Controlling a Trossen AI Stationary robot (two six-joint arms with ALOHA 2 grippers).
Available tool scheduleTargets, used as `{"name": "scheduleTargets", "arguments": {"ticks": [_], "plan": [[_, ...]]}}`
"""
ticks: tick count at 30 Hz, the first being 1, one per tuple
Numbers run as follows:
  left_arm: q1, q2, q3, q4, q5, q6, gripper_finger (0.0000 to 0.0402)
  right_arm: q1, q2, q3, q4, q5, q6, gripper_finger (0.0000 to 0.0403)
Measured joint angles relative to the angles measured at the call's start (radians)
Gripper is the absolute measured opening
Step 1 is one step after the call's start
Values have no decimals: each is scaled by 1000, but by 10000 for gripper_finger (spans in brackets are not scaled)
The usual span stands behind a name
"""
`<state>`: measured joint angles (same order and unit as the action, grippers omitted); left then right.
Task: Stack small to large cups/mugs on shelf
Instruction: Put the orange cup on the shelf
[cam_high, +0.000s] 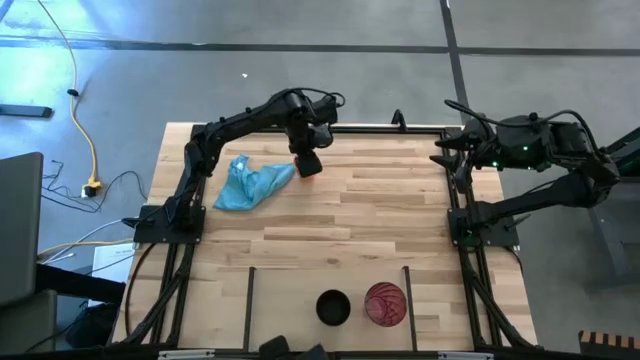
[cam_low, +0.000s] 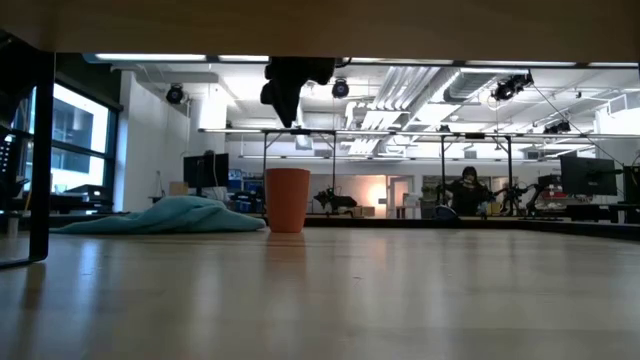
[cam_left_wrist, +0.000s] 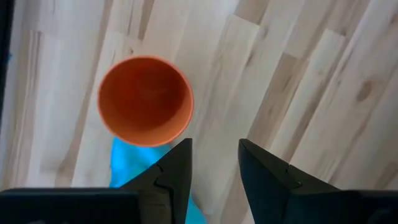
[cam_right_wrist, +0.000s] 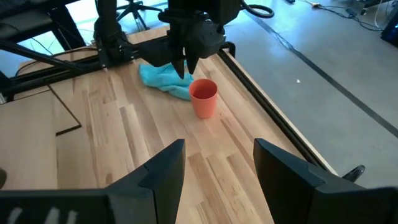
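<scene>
Nothing stacked yet: black cup (cam_high: 332, 307) and red-pink cup (cam_high: 385, 304) sit on shelf (cam_high: 290, 300), left hand (cam_right_wrist: 185, 67) hovers open, empty, above orange cup (cam_right_wrist: 203, 98); right hand (cam_right_wrist: 214, 168) open, parked.

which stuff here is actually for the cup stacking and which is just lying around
For the job:
- orange cup, upright beside the cloth, under the left hand
- black cup, on the shelf
- red-pink cup, beside the black one
- shelf, plank section between two thin black bars

Lying about:
- light-blue cloth, crumpled near the far left
- right hand, waiting at the right edge, open
</scene>
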<state>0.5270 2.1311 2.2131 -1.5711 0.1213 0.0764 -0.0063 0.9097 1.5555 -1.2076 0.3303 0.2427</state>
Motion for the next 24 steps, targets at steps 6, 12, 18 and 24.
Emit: {"name": "scheduleTargets", "arguments": {"ticks": [6, 12, 18, 24], "plan": [[-22, -1, -48, 0, -10, -31, 118, 0, 1, 0, 0, -6, 0, 184], [-32, -28, -63, 0, -76, -18, 118, 0, 1, 0, -15, -28, 10, 184], [16, -135, -51, 0, -196, 55, 118, 0, 1, 0, -30, -33, 38, 184], [146, -215, -51, 0, -199, 97, 118, 0, 10, 0, -14, -32, 45, 184]]}}
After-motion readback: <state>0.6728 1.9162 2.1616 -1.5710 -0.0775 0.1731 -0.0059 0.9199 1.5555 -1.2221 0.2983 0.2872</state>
